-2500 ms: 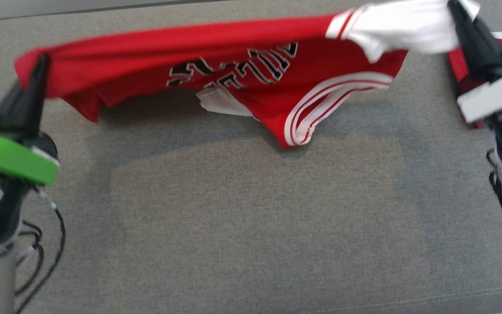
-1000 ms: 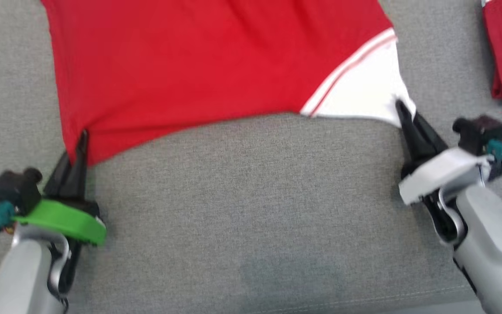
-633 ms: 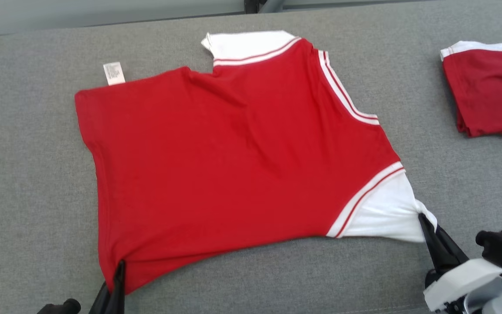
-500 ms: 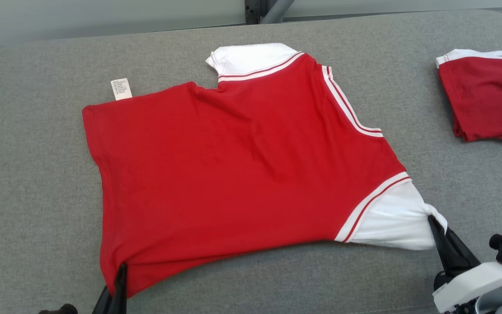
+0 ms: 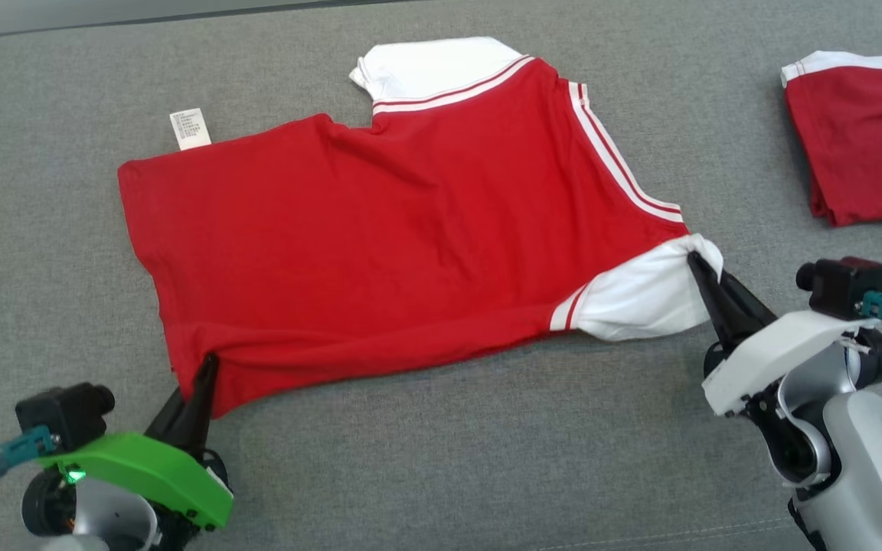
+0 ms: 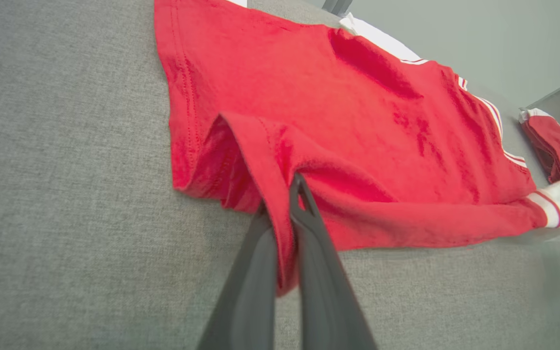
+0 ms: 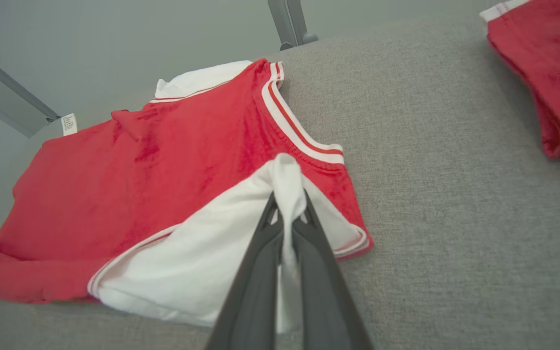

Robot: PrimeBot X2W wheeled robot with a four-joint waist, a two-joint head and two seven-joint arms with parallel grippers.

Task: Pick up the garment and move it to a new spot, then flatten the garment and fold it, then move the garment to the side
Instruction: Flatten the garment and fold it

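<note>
The folded red garment (image 5: 862, 145) at the right is cut off by the edge of the head view. The print on the white label (image 5: 190, 128) is too small to read. The hem of the red shirt (image 5: 380, 229) covers the tips of the left tool (image 5: 208, 366), and the white sleeve (image 5: 640, 298) wraps the tips of the right tool (image 5: 695, 264). The right forearm (image 5: 870, 459) is cut off at the bottom corner.

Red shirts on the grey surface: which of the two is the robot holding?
The big spread-out shirt in the middle. The left tool pinches its red hem corner, the right tool its white sleeve. The folded shirt at right lies untouched.
</note>
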